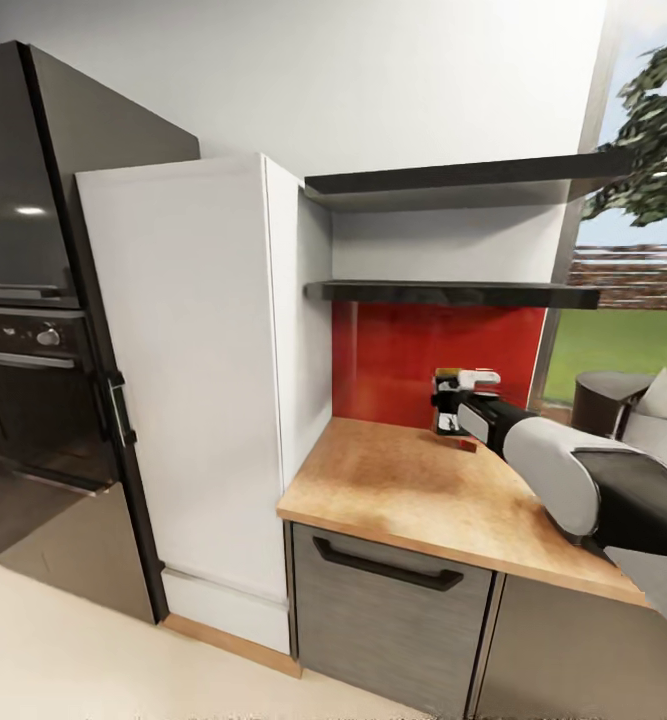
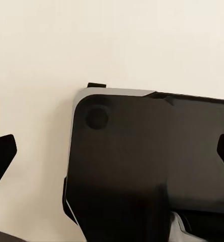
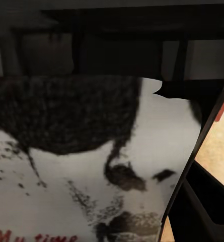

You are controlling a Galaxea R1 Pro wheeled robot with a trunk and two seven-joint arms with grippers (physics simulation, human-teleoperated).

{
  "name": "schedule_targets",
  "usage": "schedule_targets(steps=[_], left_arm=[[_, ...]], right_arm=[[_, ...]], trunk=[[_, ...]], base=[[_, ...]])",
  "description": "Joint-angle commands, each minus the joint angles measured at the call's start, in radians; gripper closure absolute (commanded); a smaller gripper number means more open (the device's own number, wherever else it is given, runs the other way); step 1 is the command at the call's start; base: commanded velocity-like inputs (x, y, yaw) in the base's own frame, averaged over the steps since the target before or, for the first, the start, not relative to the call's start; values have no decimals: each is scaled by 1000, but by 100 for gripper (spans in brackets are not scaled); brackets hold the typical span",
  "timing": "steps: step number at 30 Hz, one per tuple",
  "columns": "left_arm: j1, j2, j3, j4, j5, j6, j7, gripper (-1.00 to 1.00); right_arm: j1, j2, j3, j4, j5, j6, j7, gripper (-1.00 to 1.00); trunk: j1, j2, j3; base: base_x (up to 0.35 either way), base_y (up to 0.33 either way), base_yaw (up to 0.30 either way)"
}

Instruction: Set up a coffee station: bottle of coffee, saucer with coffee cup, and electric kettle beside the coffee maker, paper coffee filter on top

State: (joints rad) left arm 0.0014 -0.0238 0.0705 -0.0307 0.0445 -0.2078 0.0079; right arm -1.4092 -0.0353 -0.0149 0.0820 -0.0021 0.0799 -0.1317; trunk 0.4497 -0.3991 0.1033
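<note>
Right gripper (image 1: 451, 403) squeezing bottle of coffee (image 1: 445, 412), holding it low over countertop (image 1: 403, 490) for putting down; left gripper (image 2: 112, 151) spread open.

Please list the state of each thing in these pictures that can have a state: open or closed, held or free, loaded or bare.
Right gripper: shut on the bottle.
Printed-label bottle of coffee: held above the counter.
Grey drawer with black handle: closed.
Black built-in oven: door closed.
Two dark wall shelves: nothing visible on them.
Left gripper: open, empty.
</note>
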Motion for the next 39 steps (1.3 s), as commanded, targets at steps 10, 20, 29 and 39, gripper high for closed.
schedule_targets(steps=[10, 20, 29, 39], left_arm=[[0, -3, 6, -53, 4, -4, 0, -100], [0, -7, 5, -79, 5, -4, 0, -100], [0, -7, 6, -80, 5, -4, 0, -100], [-1, -7, 6, -80, 5, -4, 0, -100]], right_arm=[[80, 0, 0, 1, 1, -38, -3, 100], [110, 3, 0, 1, -1, -38, -3, 100], [127, 3, 0, 2, 1, -38, -3, 100], [132, 3, 0, 1, -1, -38, -3, 100]], trunk=[[0, -1, -16], [0, -1, -32], [0, -1, -44], [0, -1, -56]], base=[[0, 0, 0], [0, 0, -38], [-1, 9, -188], [-42, 179, -206]])
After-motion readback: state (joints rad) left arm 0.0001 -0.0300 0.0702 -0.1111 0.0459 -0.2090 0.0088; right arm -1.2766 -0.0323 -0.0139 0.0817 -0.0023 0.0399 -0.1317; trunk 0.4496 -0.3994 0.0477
